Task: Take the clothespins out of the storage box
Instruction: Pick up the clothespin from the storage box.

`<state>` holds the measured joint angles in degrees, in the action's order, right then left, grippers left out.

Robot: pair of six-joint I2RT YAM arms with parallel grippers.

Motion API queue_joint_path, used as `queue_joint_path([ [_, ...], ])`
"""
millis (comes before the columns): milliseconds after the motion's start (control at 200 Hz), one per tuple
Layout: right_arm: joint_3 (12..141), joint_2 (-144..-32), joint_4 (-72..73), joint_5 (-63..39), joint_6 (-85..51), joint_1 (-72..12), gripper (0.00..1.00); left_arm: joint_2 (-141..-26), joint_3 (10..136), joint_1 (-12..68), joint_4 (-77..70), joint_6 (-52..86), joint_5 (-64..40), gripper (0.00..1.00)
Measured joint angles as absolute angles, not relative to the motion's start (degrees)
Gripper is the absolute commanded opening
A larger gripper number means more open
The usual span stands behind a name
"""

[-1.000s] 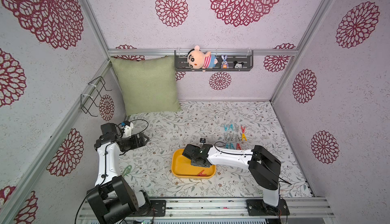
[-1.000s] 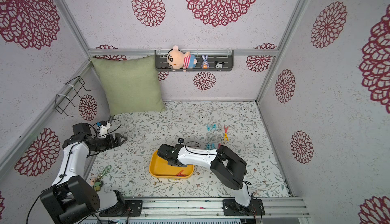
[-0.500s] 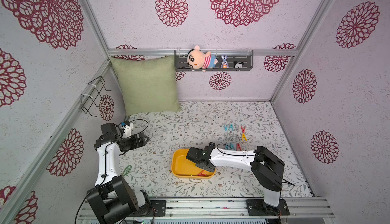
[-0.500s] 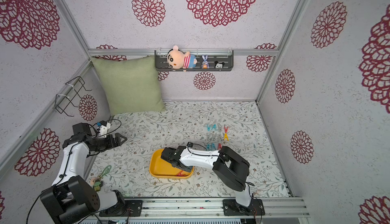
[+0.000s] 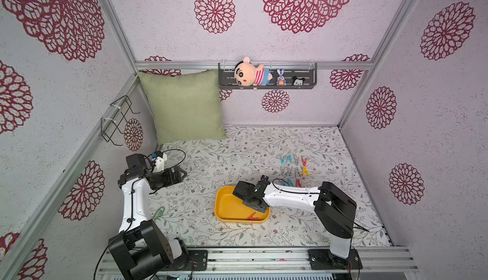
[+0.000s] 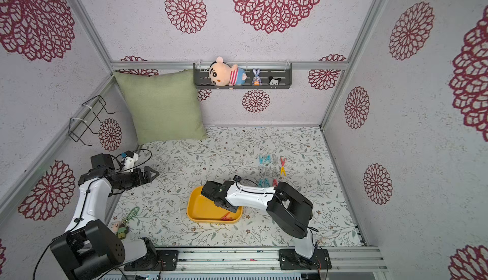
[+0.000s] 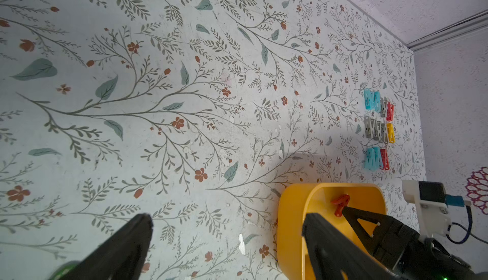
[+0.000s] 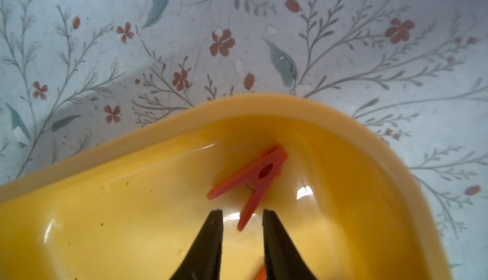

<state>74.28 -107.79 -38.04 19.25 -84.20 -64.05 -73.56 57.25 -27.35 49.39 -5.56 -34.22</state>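
The yellow storage box [image 5: 224,207] [image 6: 196,207] lies on the floral table near the front. One red clothespin [image 8: 253,181] [image 5: 252,216] [image 6: 226,216] [image 7: 340,203] lies in its near right corner. My right gripper [image 8: 242,212] [image 5: 257,209] reaches down into the box. Its jaws stand a little apart, with the tip of one clothespin leg between them and gaps on both sides. Several clothespins [image 5: 293,170] [image 6: 272,170] [image 7: 377,130], teal, grey, red and yellow, lie in rows on the table behind the box. My left gripper [image 7: 227,220] [image 5: 183,174] hovers wide open and empty at the left.
A green pillow [image 5: 184,107] leans in the back left corner. A dark shelf [image 5: 303,86] on the back wall holds plush toys. A wire rack [image 5: 118,120] hangs on the left wall. A green keychain [image 6: 132,212] and small figures [image 6: 120,229] lie at the front left.
My right gripper has shifted a little to the right inside the box, toward the red clothespin. The left arm has not moved.
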Motion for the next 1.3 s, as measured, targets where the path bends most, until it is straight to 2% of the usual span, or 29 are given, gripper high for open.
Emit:
queue_joint_path([
  [520,70.8,-108.4,-34.1,18.2,-85.1,-62.9,0.28,-73.1,57.3,-27.4,49.5,-5.5,-34.2,0.97],
  [760,70.8,-108.7,-32.7,18.2,-85.1,-62.9,0.21,-73.0,57.3,-27.4,49.5,-5.5,-34.2,0.98],
  [891,70.8,-108.7,-32.3,18.0,-84.9,-62.9,0.10,-73.0,57.3,-27.4,49.5,-5.5,-34.2,0.98],
  [1091,70.9,-108.7,-32.2,17.8,-84.1,-62.9,0.03,-73.0,57.3,-27.4,49.5,-5.5,-34.2,0.97],
  [1301,72.6,-108.7,-35.5,18.0,-81.2,-63.3,0.00,-73.0,57.3,-27.4,49.5,-5.5,-34.2,0.97],
])
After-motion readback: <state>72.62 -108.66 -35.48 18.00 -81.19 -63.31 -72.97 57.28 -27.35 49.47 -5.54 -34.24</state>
